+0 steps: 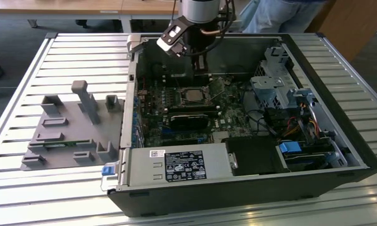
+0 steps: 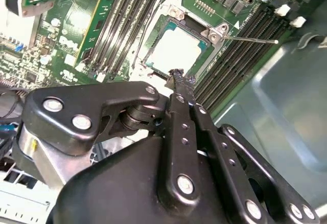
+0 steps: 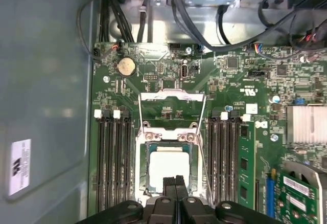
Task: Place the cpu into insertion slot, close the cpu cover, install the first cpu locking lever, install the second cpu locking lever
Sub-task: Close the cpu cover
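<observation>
One cpu inside insertion slot

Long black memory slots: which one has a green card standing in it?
The slot farthest from the silver square cpu, on the side of the finned silver heatsink, holds the upright green memory card. The other long black slots are empty.

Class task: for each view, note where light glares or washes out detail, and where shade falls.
Exterior view: the table slats shine pale, the case interior lies in shade. Second wrist view: the cpu face is washed near white, the pincer looms dark in front. First wrist view: a soft sheen on the case wall, the board evenly lit.
</observation>
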